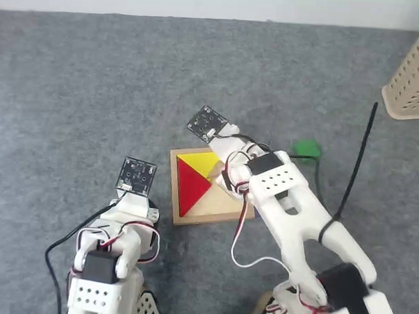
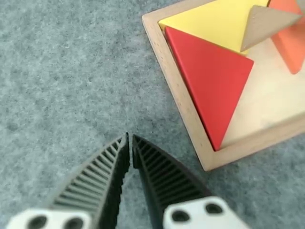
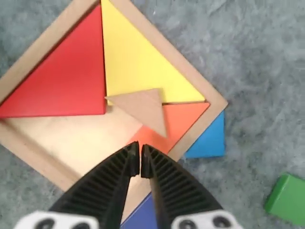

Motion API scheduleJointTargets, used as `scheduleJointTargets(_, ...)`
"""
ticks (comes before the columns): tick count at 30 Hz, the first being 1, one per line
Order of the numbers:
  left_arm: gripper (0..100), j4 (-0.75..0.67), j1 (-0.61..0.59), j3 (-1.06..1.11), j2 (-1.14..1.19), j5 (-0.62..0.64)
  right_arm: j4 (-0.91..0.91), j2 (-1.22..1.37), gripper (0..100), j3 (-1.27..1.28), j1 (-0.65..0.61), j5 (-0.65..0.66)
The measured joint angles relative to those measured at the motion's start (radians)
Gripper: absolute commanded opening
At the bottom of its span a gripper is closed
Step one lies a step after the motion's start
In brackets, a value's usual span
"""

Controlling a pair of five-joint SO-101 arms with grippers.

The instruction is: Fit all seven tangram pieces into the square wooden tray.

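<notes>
The square wooden tray (image 1: 207, 218) lies mid-table on grey carpet. Inside it, a red triangle (image 3: 66, 81) and a yellow triangle (image 3: 138, 62) lie flat side by side. An orange piece (image 3: 183, 119) sits at the tray's corner, and a small tan triangle (image 3: 143, 107) lies partly over it and looks askew. My right gripper (image 3: 140, 152) is shut and holds nothing, just above the tray near the orange piece. My left gripper (image 2: 129, 143) is shut too and holds nothing, over carpet beside the tray's rim (image 2: 176, 90). A blue piece (image 3: 209, 140) lies just outside the rim.
A green piece (image 1: 307, 149) lies on the carpet right of the tray. A darker blue piece (image 3: 143, 217) shows under my right gripper. A perforated beige basket (image 1: 415, 75) stands at the far right. A black cable (image 1: 359, 160) rises beside the right arm.
</notes>
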Motion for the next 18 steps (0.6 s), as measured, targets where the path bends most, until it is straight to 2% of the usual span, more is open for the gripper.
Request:
scheduleJointTargets(7,1,0.000,0.000,0.000,0.000,0.000,-0.014,0.149,0.7,-0.041,0.000,0.000)
scheduleJointTargets(18,1,0.000,0.000,0.000,0.000,0.000,-0.023,0.176,0.7,-0.095,0.029,0.000)
